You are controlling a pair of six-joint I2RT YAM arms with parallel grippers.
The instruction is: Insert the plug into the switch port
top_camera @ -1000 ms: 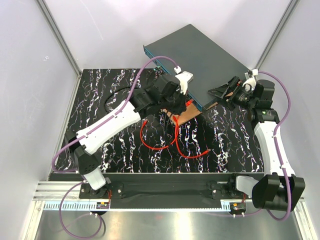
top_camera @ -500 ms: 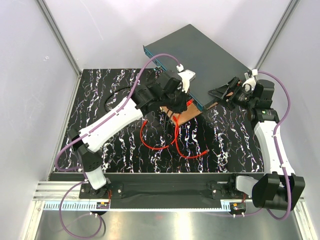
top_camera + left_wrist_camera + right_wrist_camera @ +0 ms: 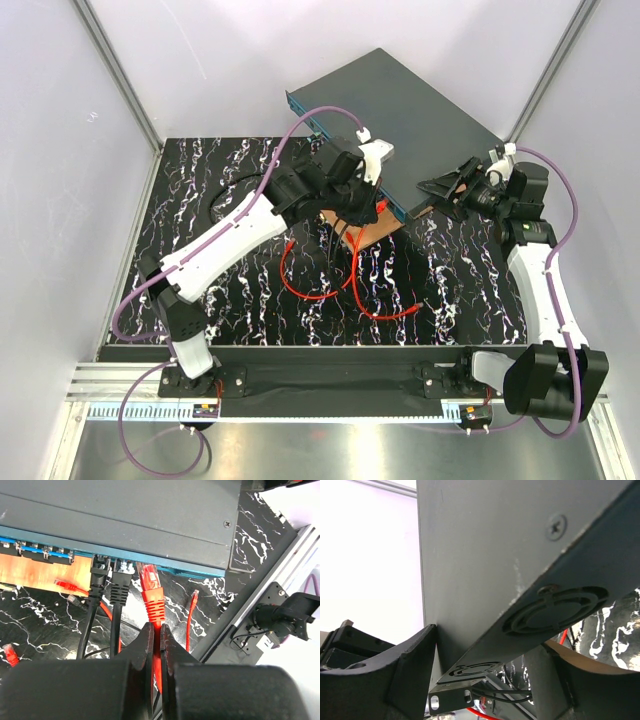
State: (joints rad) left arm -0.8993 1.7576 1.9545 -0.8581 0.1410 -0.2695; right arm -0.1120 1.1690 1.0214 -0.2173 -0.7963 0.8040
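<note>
Plug (image 3: 149,580) meets the teal front of the switch (image 3: 125,510), beside two black cables (image 3: 116,587); only the left wrist view shows this. Left gripper (image 3: 158,630) clamps the red cable (image 3: 157,667) behind it. Right gripper (image 3: 482,647) has its jaws apart, straddling the switch's vented side.

Bright-red cable plug (image 3: 150,582) w/ red ribbed boot. Flat metal switch box (image 3: 125,510): dark-grey top, teal front. Two thin black cables (image 3: 118,587). Marble-look surface (image 3: 200,170): black w/ white veins. Flat wooden board (image 3: 35,570): orange-brown.
</note>
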